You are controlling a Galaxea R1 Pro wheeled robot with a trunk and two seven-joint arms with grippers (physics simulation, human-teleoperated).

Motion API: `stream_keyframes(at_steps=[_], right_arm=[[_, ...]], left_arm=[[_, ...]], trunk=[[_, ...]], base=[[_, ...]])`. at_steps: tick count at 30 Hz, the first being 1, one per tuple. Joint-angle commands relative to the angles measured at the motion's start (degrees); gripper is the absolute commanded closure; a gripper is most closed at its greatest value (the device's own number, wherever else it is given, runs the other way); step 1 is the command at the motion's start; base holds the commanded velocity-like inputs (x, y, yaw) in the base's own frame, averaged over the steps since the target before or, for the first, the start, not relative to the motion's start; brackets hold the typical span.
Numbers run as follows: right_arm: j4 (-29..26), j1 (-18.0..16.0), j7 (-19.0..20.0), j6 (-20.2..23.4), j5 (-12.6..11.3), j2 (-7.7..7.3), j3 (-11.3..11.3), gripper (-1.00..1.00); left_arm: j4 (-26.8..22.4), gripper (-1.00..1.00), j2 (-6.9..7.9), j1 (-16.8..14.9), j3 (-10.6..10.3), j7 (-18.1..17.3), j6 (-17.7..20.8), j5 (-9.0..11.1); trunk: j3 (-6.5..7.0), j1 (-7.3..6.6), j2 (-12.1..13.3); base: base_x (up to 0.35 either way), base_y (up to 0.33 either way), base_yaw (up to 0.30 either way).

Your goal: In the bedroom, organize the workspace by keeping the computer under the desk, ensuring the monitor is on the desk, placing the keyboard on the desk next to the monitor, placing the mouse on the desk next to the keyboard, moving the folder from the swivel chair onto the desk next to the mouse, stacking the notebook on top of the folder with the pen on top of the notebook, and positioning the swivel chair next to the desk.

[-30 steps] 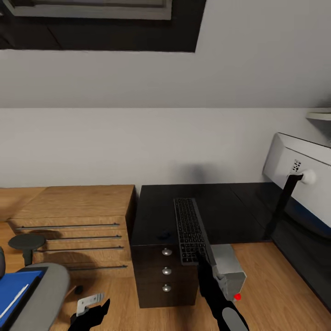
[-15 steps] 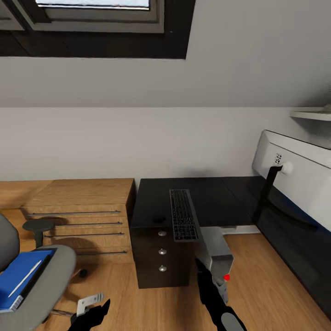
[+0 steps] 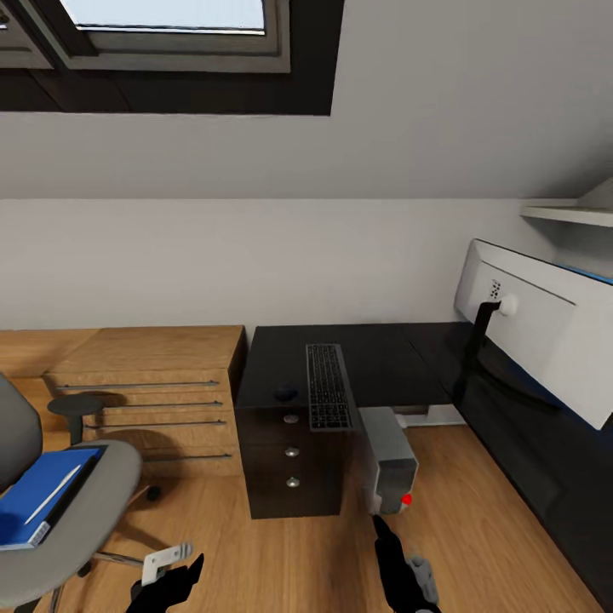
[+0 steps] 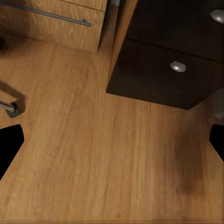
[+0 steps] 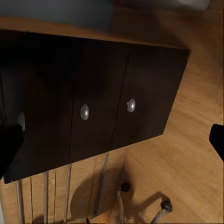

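The black desk runs along the wall, and the keyboard lies on it over the dark drawer unit. A small dark mouse sits left of the keyboard. The grey computer stands on the floor beside the drawers. The monitor shows its white back at the right. On the swivel chair lies the blue notebook with the pen on it. My left gripper and right gripper hang open over the floor, holding nothing.
A light wooden low cabinet stands left of the desk. A skylight is set in the sloped ceiling and a shelf hangs at the right. Wooden floor lies between me and the desk. A chair castor is nearby.
The whole view has pulled back: desk, keyboard and computer look smaller and farther, more of the chair and skylight shows. My right gripper sits lower in the picture.
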Motion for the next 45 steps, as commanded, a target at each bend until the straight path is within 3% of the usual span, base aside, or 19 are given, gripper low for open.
stream_keyframes(at_steps=[1,5,8,9,12,16,18,21,25,26,30,31,34,37,45], right_arm=[[0.82,-0.05,-0.18,-1.67,-0.20,-0.01,0.28,-1.00],[3.23,-0.03,-0.10,-8.63,2.80,0.08,0.64,-1.00],[4.40,0.01,-0.08,-13.56,6.10,-0.04,0.80,-1.00],[7.55,0.05,-0.09,-18.59,8.99,-0.58,0.74,-1.00],[10.52,0.06,-0.13,-22.60,9.85,-1.90,0.74,-1.00],[13.37,0.07,0.10,-25.83,10.29,-2.58,0.89,-1.00],[15.13,0.10,0.23,-28.16,10.49,-2.75,1.20,-1.00],[18.37,0.09,0.29,-29.30,11.09,-2.11,3.79,-1.00],[20.65,0.11,0.34,-29.97,12.44,-1.49,7.61,-1.00],[21.23,0.11,0.34,-30.34,13.64,-1.36,9.86,-1.00],[22.17,0.09,0.30,-31.46,17.10,-1.11,14.64,-1.00],[22.70,0.08,0.25,-32.20,18.99,-1.03,16.71,-1.00],[24.28,0.08,0.20,-33.67,22.06,-0.92,19.33,-1.00],[25.97,0.07,0.18,-34.69,23.66,-0.88,20.43,-1.00],[27.45,0.00,0.01,-35.34,24.71,-0.85,20.85,-1.00]], left_arm=[[0.01,-1.00,-0.02,-0.03,0.11,-0.37,0.08,0.54],[0.49,-1.00,-0.01,-0.02,0.11,0.41,0.03,0.54],[3.73,-1.00,0.01,-0.02,0.12,3.47,-0.37,0.47],[7.18,-1.00,-0.21,-0.02,0.02,9.66,-1.98,0.37],[8.27,-1.00,-0.56,-0.02,-0.03,14.21,-5.28,0.41],[8.84,-1.00,-1.27,-0.02,-0.06,16.66,-7.95,0.48],[9.09,-1.00,-2.33,-0.02,-0.06,17.71,-9.08,0.51],[10.28,-1.00,-4.03,-0.02,-0.13,18.53,-9.63,0.06],[11.51,-1.00,-4.89,-0.03,-0.22,19.62,-9.92,-1.91],[11.83,-1.00,-5.10,-0.05,-0.23,20.36,-10.08,-3.34],[12.17,-1.00,-5.35,-0.03,-0.24,22.45,-10.26,-5.62],[12.28,-1.00,-5.43,-0.03,-0.24,23.82,-10.30,-6.25],[12.40,-1.00,-5.51,-0.02,-0.28,26.92,-10.35,-6.90],[12.45,-1.00,-5.55,-0.02,-0.31,28.95,-10.37,-7.13],[13.03,-1.00,-6.39,-0.02,-0.33,30.32,-10.38,-7.28]], trunk=[[0.12,-0.23,0.38],[0.84,-1.11,1.98],[1.38,-1.77,3.19],[1.56,-1.99,3.59],[2.10,-2.65,4.79],[2.82,-3.52,6.40],[3.18,-3.96,7.20],[3.71,-4.62,8.40],[4.43,-5.50,10.00],[4.61,-5.72,10.41],[5.33,-6.60,12.01],[5.51,-6.82,12.41],[6.05,-7.48,13.61],[6.59,-8.14,14.82],[8.02,-9.89,18.03]], base=[[-0.009,-0.006,0.000],[-0.004,-0.003,0.000],[-0.002,-0.001,0.000],[0.000,0.000,0.000],[0.000,0.000,0.000],[0.000,0.000,0.000],[0.000,0.000,0.000],[0.000,0.000,0.000],[0.000,0.000,0.000],[0.000,0.000,0.000],[0.000,0.000,0.000],[0.000,0.000,0.000],[0.000,0.000,0.000],[0.000,0.000,0.000],[-0.097,0.000,0.000]])
